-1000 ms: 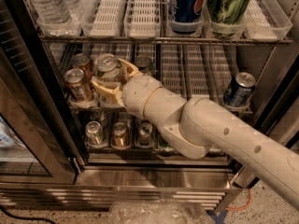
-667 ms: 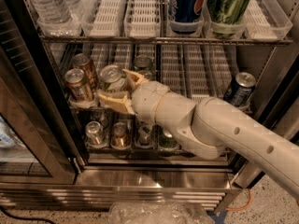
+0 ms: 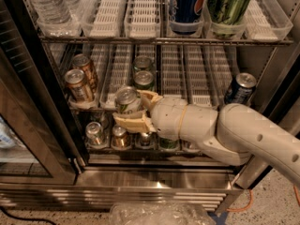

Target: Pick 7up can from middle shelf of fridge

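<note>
I have the gripper (image 3: 129, 108) at the front of the middle shelf (image 3: 187, 78) of the fridge (image 3: 154, 177), and it is wrapped around the 7up can (image 3: 125, 100). One finger (image 3: 149, 97) lies against the can's far side, and the other (image 3: 132, 122) runs under its near side. From this angle they look clamped on the can, though I can't see the contact on the hidden side well enough to swear to it. The can sits upright or nearly so, with its silver top facing the camera, at the front lip of its white lane tray.

Just behind the can stand two darker green cans (image 3: 143, 76) in the next lane to the right. Off to the can's left in the view are two copper-coloured cans (image 3: 77, 83), near but not touching it. Well to the can's right is a single dark blue can (image 3: 240, 88). Below the can, on the lower rack, sits a row of more cans (image 3: 95, 132).

I'd expect a full can to be fairly heavy for its size, stiff enough while sealed, but with thin walls that dent under a hard squeeze. It is smooth metal and possibly damp from the cold, so I'd count on it being slippery. The best hold is across the middle of the body, below the rim, with moderate pressure. I'd draw it straight out and level to clear the tray lip.
</note>
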You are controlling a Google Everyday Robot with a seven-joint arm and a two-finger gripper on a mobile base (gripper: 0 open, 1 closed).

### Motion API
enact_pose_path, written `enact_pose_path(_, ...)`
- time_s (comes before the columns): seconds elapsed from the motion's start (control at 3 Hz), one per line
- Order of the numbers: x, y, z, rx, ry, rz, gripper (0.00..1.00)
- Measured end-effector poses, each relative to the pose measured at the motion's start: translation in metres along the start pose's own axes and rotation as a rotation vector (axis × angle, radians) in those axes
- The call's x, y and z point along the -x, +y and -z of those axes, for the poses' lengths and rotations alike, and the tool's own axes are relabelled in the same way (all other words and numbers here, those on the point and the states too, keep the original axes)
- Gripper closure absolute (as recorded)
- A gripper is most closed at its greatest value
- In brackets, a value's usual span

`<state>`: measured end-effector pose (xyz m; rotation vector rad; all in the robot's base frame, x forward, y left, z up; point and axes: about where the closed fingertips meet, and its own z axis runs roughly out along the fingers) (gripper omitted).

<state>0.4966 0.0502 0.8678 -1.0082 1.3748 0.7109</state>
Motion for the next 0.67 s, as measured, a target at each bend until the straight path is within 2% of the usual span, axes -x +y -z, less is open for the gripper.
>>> enact_pose_path(0.33, -0.003, 0.028, 0.058, -0.020, 0.013, 0.002, 1.00)
enact_pose_path(0.67, -0.005, 0.023, 0.070, -0.049, 0.018, -0.001, 1.00)
